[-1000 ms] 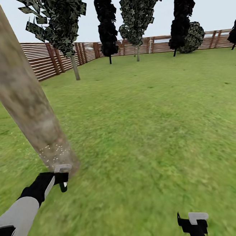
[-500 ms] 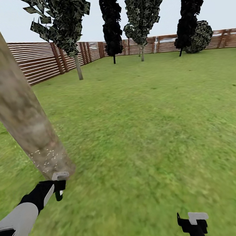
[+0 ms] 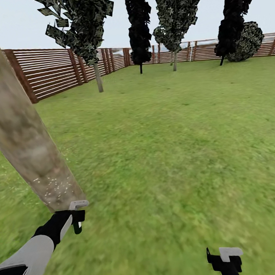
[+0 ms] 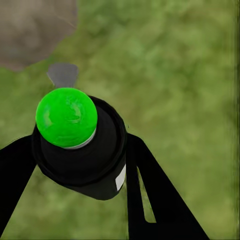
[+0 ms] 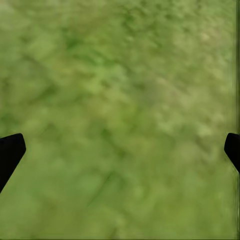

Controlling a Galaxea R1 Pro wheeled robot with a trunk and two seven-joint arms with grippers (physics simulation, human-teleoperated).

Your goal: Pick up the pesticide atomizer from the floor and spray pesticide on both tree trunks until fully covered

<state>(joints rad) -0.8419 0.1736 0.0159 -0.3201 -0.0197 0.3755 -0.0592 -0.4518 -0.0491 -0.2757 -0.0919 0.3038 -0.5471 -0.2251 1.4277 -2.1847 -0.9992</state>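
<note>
A thick, leaning, mottled beige-grey tree trunk point(image 3: 21, 132) fills the left of the head view, with white specks point(image 3: 54, 185) scattered low on it. My left gripper point(image 3: 78, 219) hovers just in front of the trunk's base. In the left wrist view the left gripper point(image 4: 75, 175) is shut on the pesticide atomizer point(image 4: 95, 160), a small black bottle whose round top point(image 4: 66, 116) shows bright green here, and the trunk's foot point(image 4: 30, 30) lies just beyond it. My right gripper point(image 3: 225, 261) hangs open over bare grass; its fingertips point(image 5: 10, 152) stand wide apart.
Green lawn point(image 3: 176, 142) stretches ahead to a brown slatted fence point(image 3: 51, 72). A slim grey-trunked tree point(image 3: 98, 77) stands by the fence at the left and another point(image 3: 174, 60) at the back. Dark narrow conifers point(image 3: 138, 28) and a round bush point(image 3: 248, 40) line the far side.
The whole picture has shifted rightwards, so the camera has moved. My left gripper stays by the trunk's base with the atomizer, slightly lower in view. The right gripper is unchanged.
</note>
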